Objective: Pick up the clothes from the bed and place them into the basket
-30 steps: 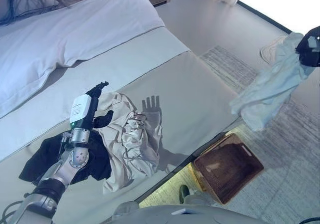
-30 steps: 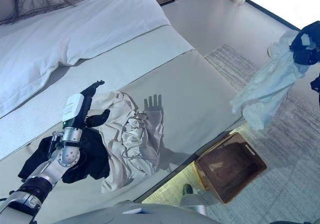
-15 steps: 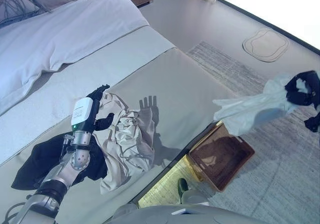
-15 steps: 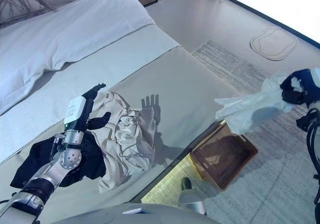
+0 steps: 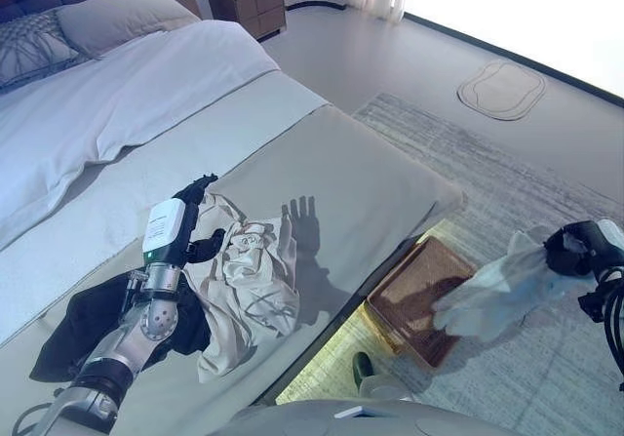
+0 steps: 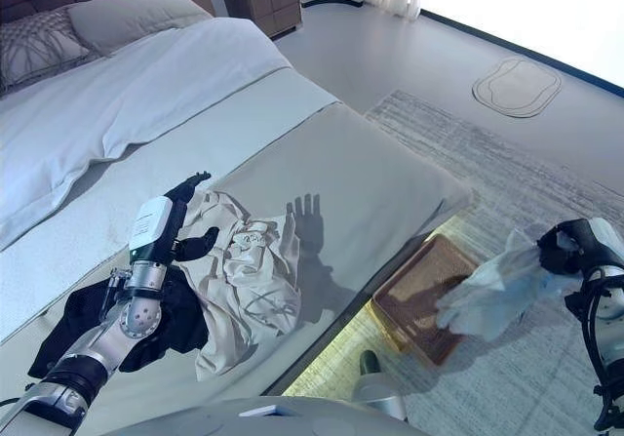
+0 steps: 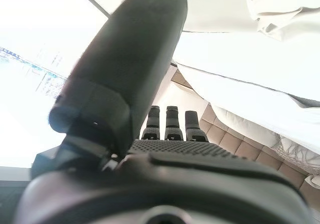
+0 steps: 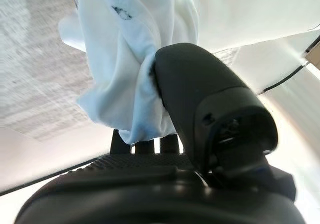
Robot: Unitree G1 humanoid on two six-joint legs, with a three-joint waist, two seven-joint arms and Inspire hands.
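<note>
Farthest from the basket (image 5: 421,299), up on the bed (image 5: 361,173), a black garment (image 5: 83,321) lies waiting, and my left hand (image 5: 191,223) hovers beside it with fingers straight and relaxed, holding nothing, over the crumpled beige garment (image 5: 244,285). So two pieces are left on the bed, I judge. Over at the basket on the floor, my right hand (image 5: 575,249) is pinched tight around the pale blue garment (image 5: 497,290), which trails from the hand down toward the basket's near rim, long axis slanting, loose end lowest. Not dropped yet.
</note>
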